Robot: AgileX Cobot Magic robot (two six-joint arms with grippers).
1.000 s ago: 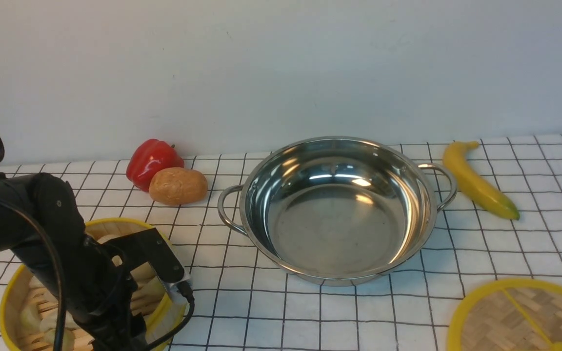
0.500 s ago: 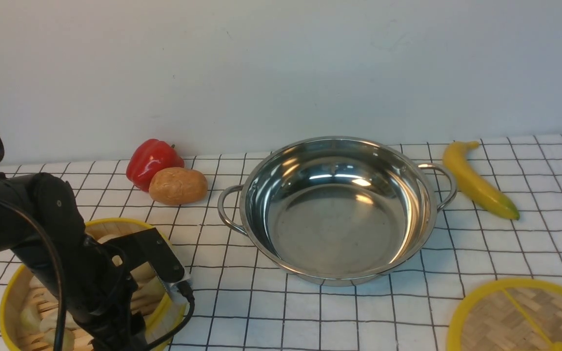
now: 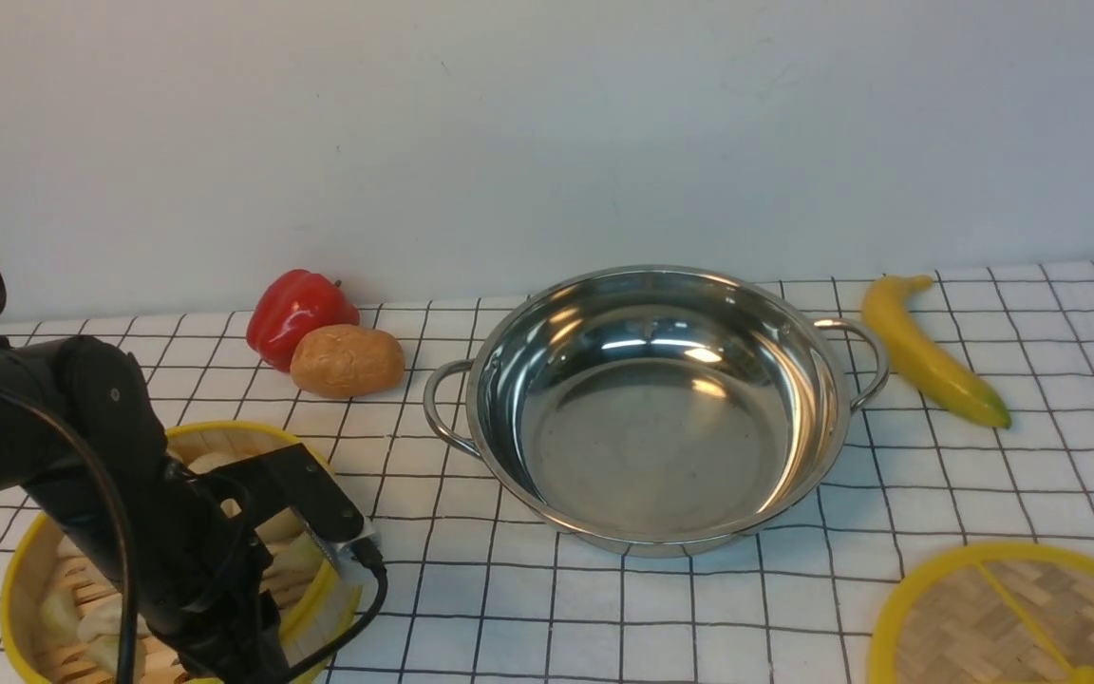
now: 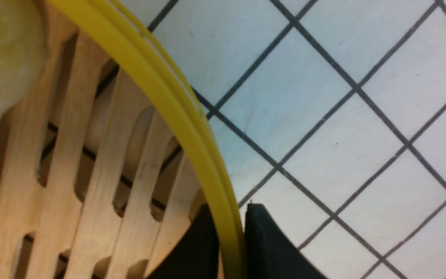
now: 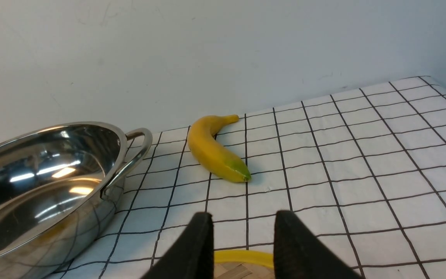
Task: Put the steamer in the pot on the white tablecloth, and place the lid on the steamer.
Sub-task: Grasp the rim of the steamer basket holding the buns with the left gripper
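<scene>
The steamer (image 3: pixel 34 579), a bamboo basket with yellow rims and pale buns, sits on the white tablecloth (image 3: pixel 984 475) at the near left. My left arm (image 3: pixel 82 427) reaches down over it. In the left wrist view my left gripper (image 4: pixel 229 211) is shut on the steamer's yellow rim (image 4: pixel 192 128), one finger inside and one outside. The shiny pot (image 3: pixel 651 408) stands empty in the middle. The woven lid (image 3: pixel 1012 617) lies at the near right. My right gripper (image 5: pixel 242 221) is held part open well above the table, pointing forward, short of the lid's far edge (image 5: pixel 242 257), holding nothing.
A red pepper (image 3: pixel 295 313) and a potato (image 3: pixel 346 361) lie behind the steamer, left of the pot's handle. A banana (image 3: pixel 927 351) lies right of the pot, near the back wall. The pot's right handle (image 5: pixel 130 159) faces the banana.
My left gripper has closed onto the steamer's rim, and the steamer has shifted slightly under it. The pot, lid and right gripper have not moved.
</scene>
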